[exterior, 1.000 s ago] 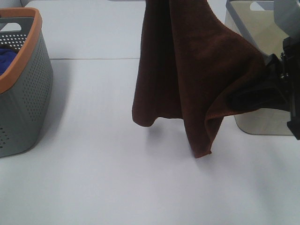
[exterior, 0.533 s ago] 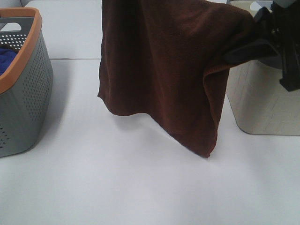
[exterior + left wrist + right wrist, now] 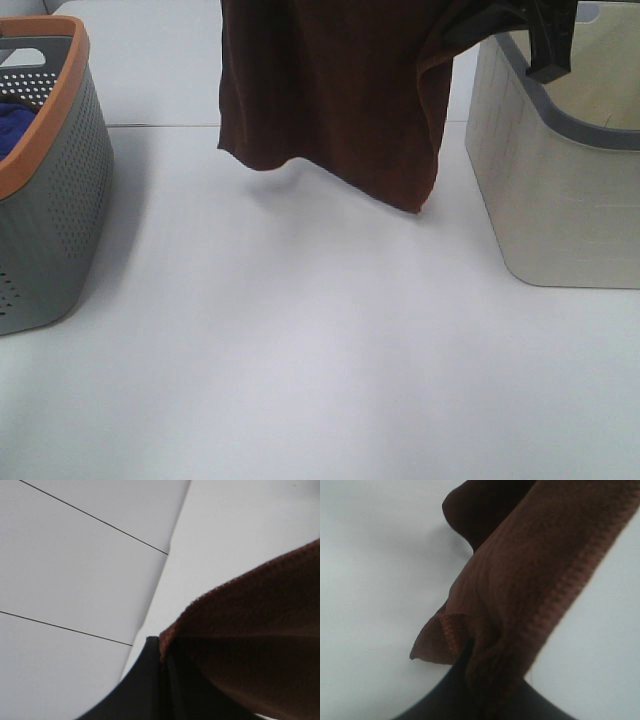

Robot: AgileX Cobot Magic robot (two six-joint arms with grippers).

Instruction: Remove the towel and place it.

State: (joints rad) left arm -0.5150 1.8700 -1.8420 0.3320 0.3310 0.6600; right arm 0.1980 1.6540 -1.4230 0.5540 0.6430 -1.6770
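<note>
Left jaws and right jaws both clamped shut on towel [image 3: 330, 100] corners; it hung below them, off the white counter [image 3: 300, 350]. Beige basket [image 3: 560, 200] sat under right jaws.

One towel [image 3: 330, 100], two baskets [image 3: 60, 200] [image 3: 560, 200], one blue cloth [image 3: 12, 125], two end effectors [image 3: 162, 647] [image 3: 470, 650]

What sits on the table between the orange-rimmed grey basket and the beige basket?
Nothing rests there: the exterior high view shows bare white table between the grey basket and the beige basket. The towel hangs above that stretch.
</note>
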